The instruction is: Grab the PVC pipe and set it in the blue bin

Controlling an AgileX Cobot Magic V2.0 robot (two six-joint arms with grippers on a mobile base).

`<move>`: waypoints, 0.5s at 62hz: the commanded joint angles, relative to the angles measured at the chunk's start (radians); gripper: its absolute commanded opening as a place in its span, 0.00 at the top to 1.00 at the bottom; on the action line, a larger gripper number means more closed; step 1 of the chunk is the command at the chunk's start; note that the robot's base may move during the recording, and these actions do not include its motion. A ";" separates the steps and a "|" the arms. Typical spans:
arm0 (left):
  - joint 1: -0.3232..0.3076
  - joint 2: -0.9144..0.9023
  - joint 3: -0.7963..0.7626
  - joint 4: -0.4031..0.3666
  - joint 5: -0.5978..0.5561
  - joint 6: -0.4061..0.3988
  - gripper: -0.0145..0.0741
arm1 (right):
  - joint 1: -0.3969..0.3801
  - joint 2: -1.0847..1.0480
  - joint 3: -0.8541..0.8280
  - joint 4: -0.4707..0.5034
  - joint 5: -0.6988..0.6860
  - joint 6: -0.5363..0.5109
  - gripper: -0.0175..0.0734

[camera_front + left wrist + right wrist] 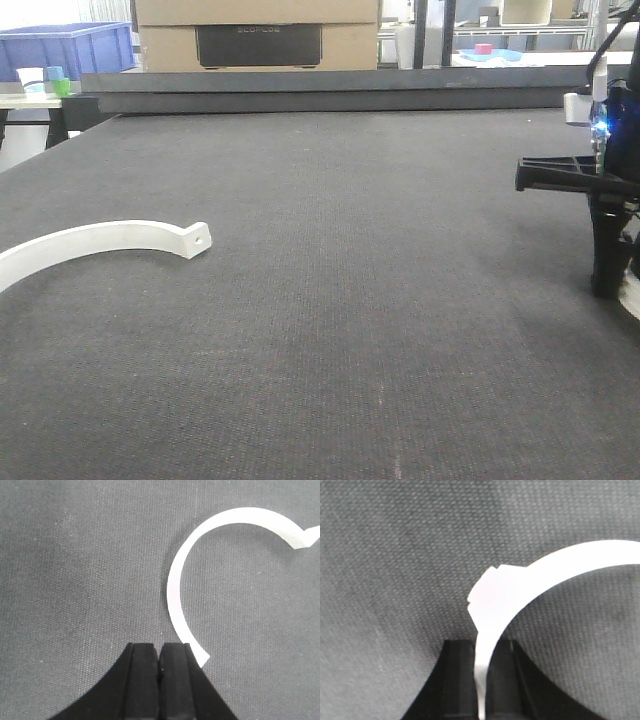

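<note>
Right pincer [481, 649] is clenched on a white curved strip [560, 562] (flat tab just ahead of the pincer). Left pincer [159, 651] is clenched on nothing; the PVC pipe [172, 587] lies on the table [75, 580], arcing away ahead, near end just beside that pincer.

1. A lab or workshop is indicated by a wide bench [330, 330] covered in dark grey woven matting.
2. Behind it, a blue bin [70, 50], a cardboard box [258, 12] and small coloured items [60, 85] are kept.
3. Shelving [530, 32] holding oddments is seen at the back.
</note>
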 commanded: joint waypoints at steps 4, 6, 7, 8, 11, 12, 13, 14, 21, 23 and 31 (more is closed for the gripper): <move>0.004 0.023 -0.007 -0.015 0.037 0.000 0.96 | 0.018 -0.020 -0.006 -0.031 0.019 -0.086 0.99; 0.004 0.031 -0.016 -0.021 0.058 0.000 0.96 | 0.024 -0.028 -0.006 -0.031 0.021 -0.108 0.99; 0.004 0.036 -0.022 -0.025 0.066 0.000 0.96 | 0.028 -0.035 -0.006 -0.031 0.024 -0.121 0.99; 0.004 0.044 -0.029 -0.029 0.080 0.000 0.96 | 0.031 -0.042 -0.006 -0.032 0.024 -0.129 0.99; 0.004 0.063 -0.061 -0.034 0.106 0.000 0.96 | 0.038 -0.066 -0.006 -0.033 0.026 -0.149 0.99; 0.004 0.073 -0.076 -0.034 0.117 0.000 0.96 | 0.043 -0.078 -0.006 -0.034 0.026 -0.156 0.99; 0.004 0.081 -0.087 -0.034 0.123 0.000 0.96 | 0.043 -0.087 -0.006 -0.034 0.026 -0.163 0.99; 0.004 0.085 -0.093 -0.034 0.126 0.000 0.96 | 0.045 -0.095 -0.006 -0.034 0.026 -0.168 0.99; 0.002 0.161 -0.180 -0.034 0.164 0.000 0.96 | 0.049 -0.163 -0.006 -0.038 0.026 -0.195 0.99; -0.002 0.181 -0.195 -0.034 0.167 0.000 0.96 | 0.049 -0.180 -0.006 -0.041 0.026 -0.197 0.99; -0.038 0.267 -0.241 -0.034 0.174 0.000 0.96 | 0.049 -0.233 -0.006 -0.069 0.026 -0.197 0.99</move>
